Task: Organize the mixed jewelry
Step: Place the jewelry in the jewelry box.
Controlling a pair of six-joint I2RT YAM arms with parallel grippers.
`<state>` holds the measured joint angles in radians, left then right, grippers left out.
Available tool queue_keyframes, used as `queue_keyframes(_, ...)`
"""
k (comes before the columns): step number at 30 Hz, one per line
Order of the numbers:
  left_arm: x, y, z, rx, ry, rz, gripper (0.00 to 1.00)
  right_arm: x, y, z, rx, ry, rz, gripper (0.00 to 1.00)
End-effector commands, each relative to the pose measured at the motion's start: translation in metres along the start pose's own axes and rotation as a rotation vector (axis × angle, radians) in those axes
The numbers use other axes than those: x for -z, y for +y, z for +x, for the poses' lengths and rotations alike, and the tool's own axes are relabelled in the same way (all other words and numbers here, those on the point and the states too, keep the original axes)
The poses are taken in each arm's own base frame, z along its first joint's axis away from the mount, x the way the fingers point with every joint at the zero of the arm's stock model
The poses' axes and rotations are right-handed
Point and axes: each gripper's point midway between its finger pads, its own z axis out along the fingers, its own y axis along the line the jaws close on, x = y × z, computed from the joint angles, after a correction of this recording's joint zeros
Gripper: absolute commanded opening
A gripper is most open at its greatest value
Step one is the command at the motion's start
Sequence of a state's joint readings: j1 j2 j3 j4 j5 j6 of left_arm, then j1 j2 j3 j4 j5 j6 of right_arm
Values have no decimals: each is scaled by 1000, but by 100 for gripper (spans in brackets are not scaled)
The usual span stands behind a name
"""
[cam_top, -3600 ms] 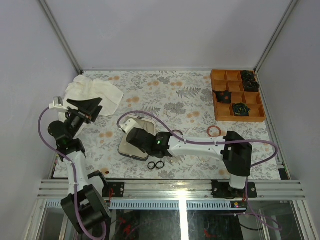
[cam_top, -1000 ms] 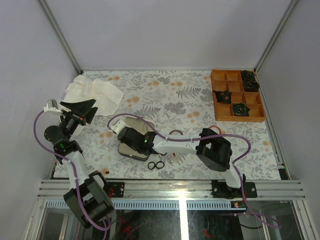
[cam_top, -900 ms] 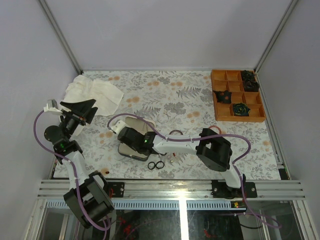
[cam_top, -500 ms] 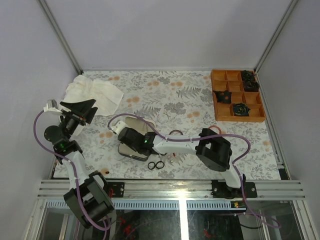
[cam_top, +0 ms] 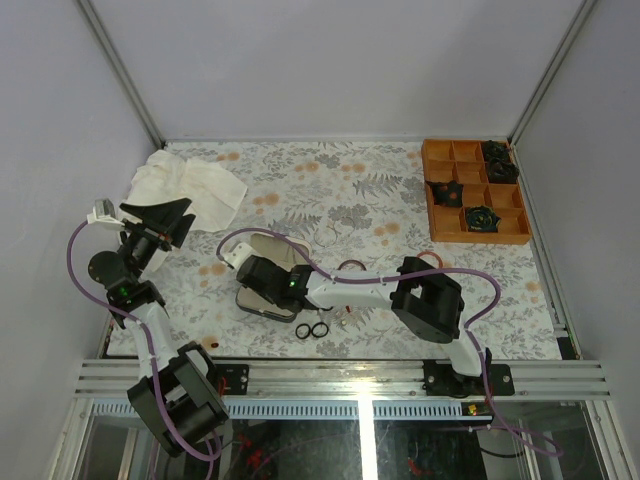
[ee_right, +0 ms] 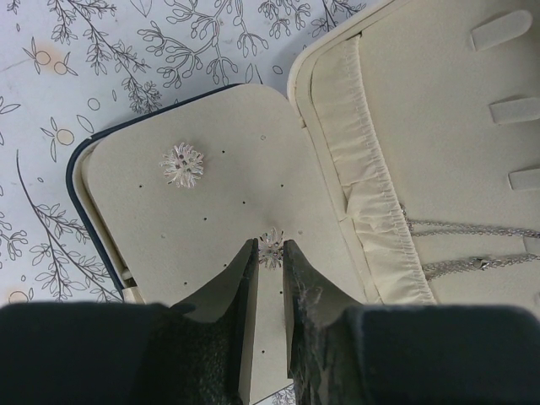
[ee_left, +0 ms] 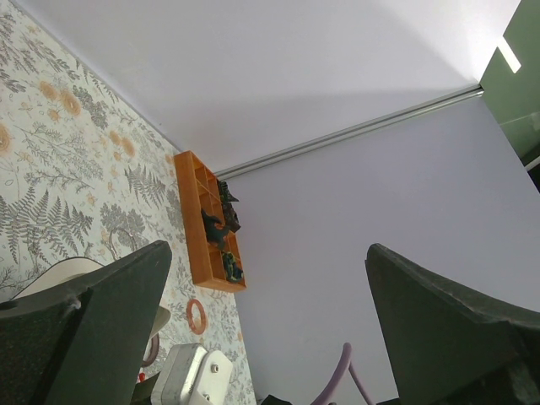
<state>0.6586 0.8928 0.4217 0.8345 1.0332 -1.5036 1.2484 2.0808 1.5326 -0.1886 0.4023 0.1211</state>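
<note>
The flower-patterned table (cam_top: 330,190) carries everything; the navy case (ee_right: 211,126) lies open on it toward the near edge, cream pad and lid facing up, and the rest is placed from there. The right arm reaches across from the case's right, so the right gripper (ee_right: 270,248) hangs straight over the cream pad. The left arm stands well to the case's left, and the left gripper (ee_left: 266,253) is raised off the table with its fingers spread wide and nothing between them.

A crumpled white cloth (cam_top: 190,185) sits beyond the case and to its left; an orange tray (cam_top: 480,238) with black rosettes (cam_top: 481,215) in some compartments sits far to the case's right, against the far corner.

The jewelry is partly loose around the case: a reddish bangle (ee_left: 197,316) well to its right, partly hidden by the right arm in the top view; a darker bangle (cam_top: 350,264) just beside its right edge; a thin wire hoop (cam_top: 327,237) just beyond it; two black rings (cam_top: 302,331) touching each other just off its near right corner.

On the pad itself, the right fingers (ee_right: 245,278) are drawn in narrow and pinch a small silver snowflake earring (ee_right: 272,247) at their tips; a second snowflake earring (ee_right: 183,164) lies apart on the same pad; fine chains (ee_right: 472,228) hang across the lid.
</note>
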Motion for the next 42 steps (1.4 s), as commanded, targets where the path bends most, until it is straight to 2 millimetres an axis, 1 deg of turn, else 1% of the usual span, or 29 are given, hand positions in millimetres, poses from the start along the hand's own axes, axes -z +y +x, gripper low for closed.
queue_keyframes(1, 3, -8, 3, -51, 13, 27, 100, -3, -3, 0, -18, -5, 15, 21)
queue_keyframes(10, 3, -8, 3, -50, 12, 27, 100, -6, -1, 2, -19, -1, 10, 21)
queue_keyframes(20, 3, -8, 2, -50, 13, 28, 100, -8, -3, -3, -20, -13, 26, 20)
queue_keyframes(28, 3, -10, 2, -54, 12, 30, 100, -10, -5, -3, -17, -9, 34, 20)
queue_keyframes(32, 3, -10, 2, -53, 14, 30, 100, -7, -7, -2, -19, -9, 38, 20)
queue_keyframes(42, 3, -11, 3, -55, 13, 32, 100, -2, -10, -7, -38, -40, 41, 19)
